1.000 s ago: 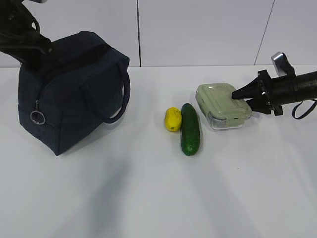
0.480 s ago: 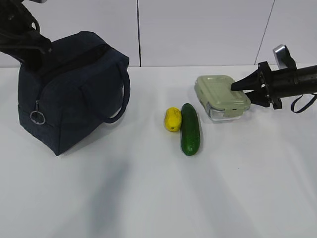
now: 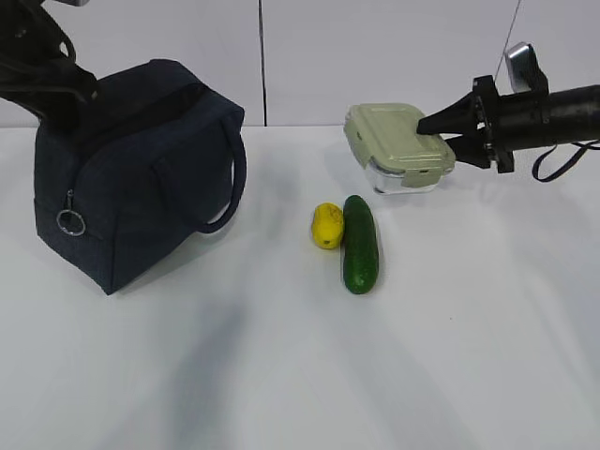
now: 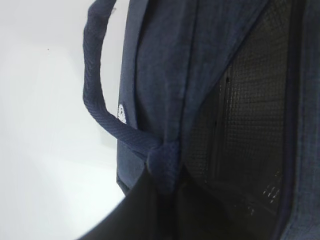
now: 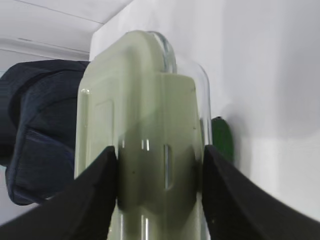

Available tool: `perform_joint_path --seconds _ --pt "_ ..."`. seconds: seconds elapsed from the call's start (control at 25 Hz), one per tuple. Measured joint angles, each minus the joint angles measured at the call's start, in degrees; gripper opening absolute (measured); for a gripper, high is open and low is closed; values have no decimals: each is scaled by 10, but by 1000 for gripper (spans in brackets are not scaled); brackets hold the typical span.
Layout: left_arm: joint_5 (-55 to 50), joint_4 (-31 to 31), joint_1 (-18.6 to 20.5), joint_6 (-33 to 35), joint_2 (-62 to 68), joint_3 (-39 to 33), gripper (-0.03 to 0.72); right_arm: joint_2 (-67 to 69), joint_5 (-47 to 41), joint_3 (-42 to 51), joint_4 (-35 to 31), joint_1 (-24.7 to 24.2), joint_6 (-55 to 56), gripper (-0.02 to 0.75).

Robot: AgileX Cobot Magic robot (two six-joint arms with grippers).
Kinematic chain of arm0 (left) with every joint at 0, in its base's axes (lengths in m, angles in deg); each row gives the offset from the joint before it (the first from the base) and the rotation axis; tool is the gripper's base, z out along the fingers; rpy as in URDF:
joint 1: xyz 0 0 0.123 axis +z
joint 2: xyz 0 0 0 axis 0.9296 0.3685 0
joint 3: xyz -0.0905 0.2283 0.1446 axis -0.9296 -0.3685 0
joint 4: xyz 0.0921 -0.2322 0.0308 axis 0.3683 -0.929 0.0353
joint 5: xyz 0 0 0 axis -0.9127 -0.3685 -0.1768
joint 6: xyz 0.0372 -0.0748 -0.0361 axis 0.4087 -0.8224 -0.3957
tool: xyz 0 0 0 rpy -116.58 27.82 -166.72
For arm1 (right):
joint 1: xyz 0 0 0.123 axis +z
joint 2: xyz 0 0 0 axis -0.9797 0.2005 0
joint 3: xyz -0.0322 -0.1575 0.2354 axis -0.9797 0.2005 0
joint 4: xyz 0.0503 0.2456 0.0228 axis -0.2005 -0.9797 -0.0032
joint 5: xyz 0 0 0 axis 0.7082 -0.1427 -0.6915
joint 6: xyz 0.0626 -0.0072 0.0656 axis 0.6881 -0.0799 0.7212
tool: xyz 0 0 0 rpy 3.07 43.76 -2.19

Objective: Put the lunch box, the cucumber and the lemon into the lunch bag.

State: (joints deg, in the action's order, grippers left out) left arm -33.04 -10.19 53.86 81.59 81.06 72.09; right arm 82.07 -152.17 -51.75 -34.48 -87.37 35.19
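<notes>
My right gripper (image 3: 441, 131) is shut on the lunch box (image 3: 396, 142), a clear container with a sage-green lid, and holds it in the air above the table; in the right wrist view the lunch box (image 5: 142, 140) sits between my fingers (image 5: 97, 195). The lemon (image 3: 327, 225) and the cucumber (image 3: 359, 243) lie side by side on the table. The navy lunch bag (image 3: 131, 169) stands at the left with its top open. My left gripper (image 4: 165, 200) is shut on the bag's rim beside the open mouth.
The white table (image 3: 300, 375) stretches from the bag to the right edge. A white wall (image 3: 375, 56) with vertical seams stands behind. The bag's silver ring pull (image 3: 69, 221) hangs at its left end.
My right gripper has lifted the lunch box off the table and carried it up and to the left. The left arm, bag, lemon and cucumber have not moved.
</notes>
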Motion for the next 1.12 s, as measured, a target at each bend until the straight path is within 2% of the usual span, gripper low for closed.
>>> perform_joint_path --seconds 0.56,1.12 --pt "0 0 0 0 0 0 -1 -13 -5 -55 -47 99 34 390" --pt "0 -3 -2 0 0 0 -1 -13 -6 -55 -101 155 42 390"
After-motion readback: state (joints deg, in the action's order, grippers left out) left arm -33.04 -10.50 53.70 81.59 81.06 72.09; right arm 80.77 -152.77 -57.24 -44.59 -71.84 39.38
